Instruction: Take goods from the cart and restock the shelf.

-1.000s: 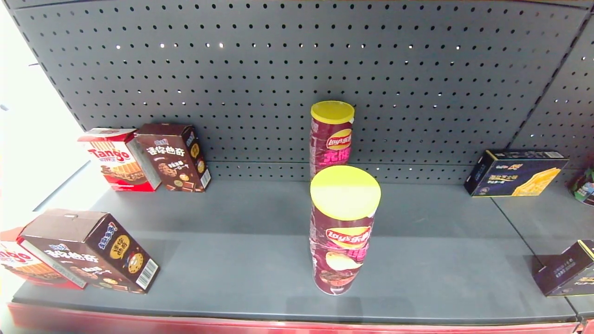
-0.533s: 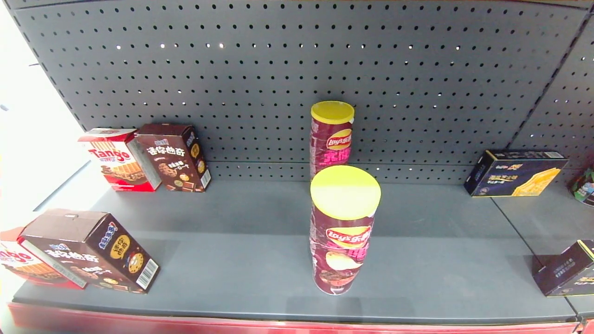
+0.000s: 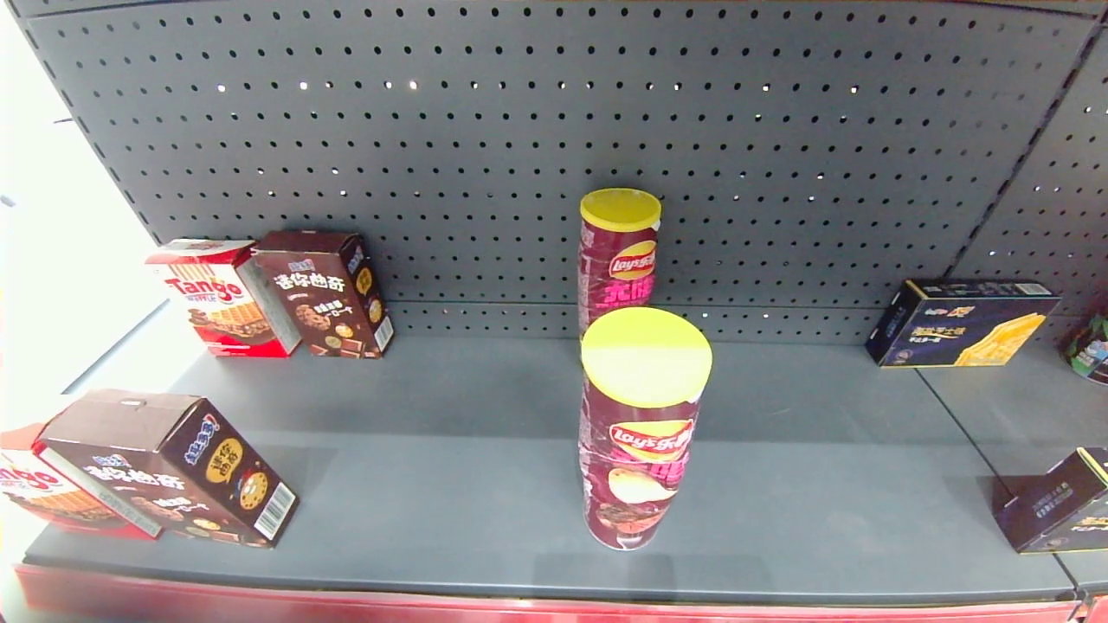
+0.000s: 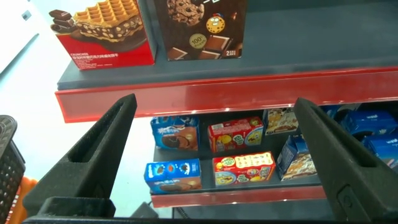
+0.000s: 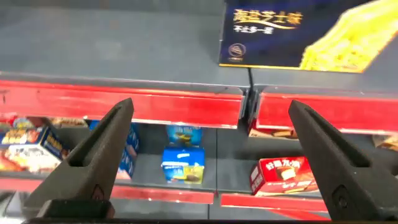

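Note:
Two maroon chip cans with yellow lids stand upright on the grey shelf: the front can is near the shelf's front edge and the back can is against the pegboard. My left gripper is open and holds nothing. It hangs in front of the shelf's red front lip, below a red wafer box and a brown cookie box. My right gripper is also open with nothing in it, and faces the red lip under a dark blue box.
Red wafer boxes and brown cookie boxes stand at the shelf's left, and more stand at the front left. Dark blue boxes sit at the right. A lower shelf holds several small snack boxes. Free room lies either side of the cans.

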